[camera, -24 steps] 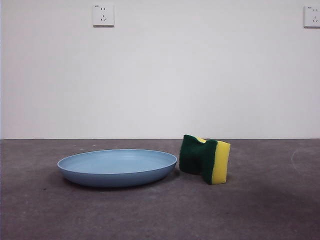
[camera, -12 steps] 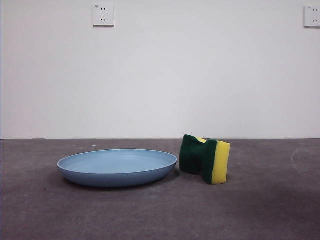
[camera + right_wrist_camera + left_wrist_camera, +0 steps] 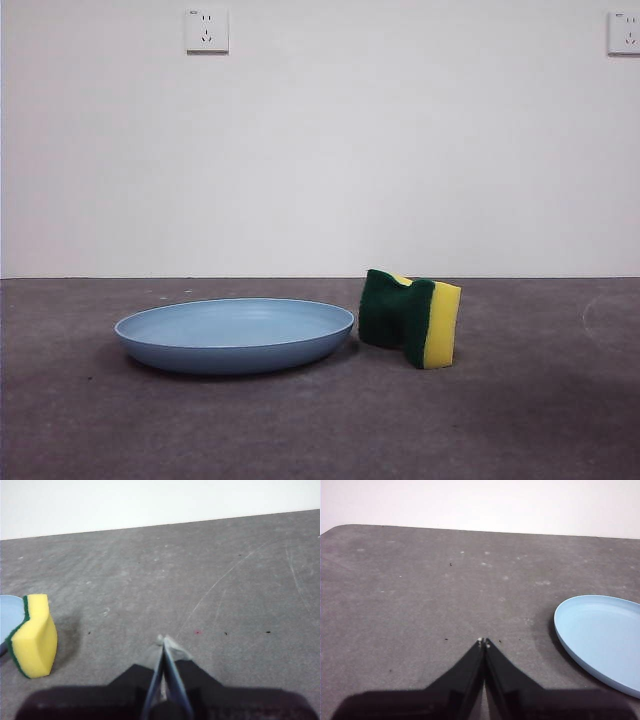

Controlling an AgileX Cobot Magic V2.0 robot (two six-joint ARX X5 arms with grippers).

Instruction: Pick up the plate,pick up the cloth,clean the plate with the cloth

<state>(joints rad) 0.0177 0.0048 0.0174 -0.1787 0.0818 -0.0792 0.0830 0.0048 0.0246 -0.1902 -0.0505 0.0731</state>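
The light-blue plate (image 3: 235, 334) lies flat on the grey table, left of centre in the front view. The sponge that serves as the cloth (image 3: 411, 318), yellow foam with a dark green layer, stands on its edge just right of the plate's rim. Neither arm shows in the front view. My left gripper (image 3: 483, 641) is shut and empty above bare table, with the plate (image 3: 602, 640) off to one side. My right gripper (image 3: 163, 641) is shut and empty, with the sponge (image 3: 31, 635) off to its side and a sliver of the plate (image 3: 10, 615) behind it.
The grey table (image 3: 320, 430) runs back to a white wall with two sockets (image 3: 206, 30). The table's rounded far corner (image 3: 340, 528) shows in the left wrist view. Faint scratches mark the table (image 3: 220, 585) in the right wrist view.
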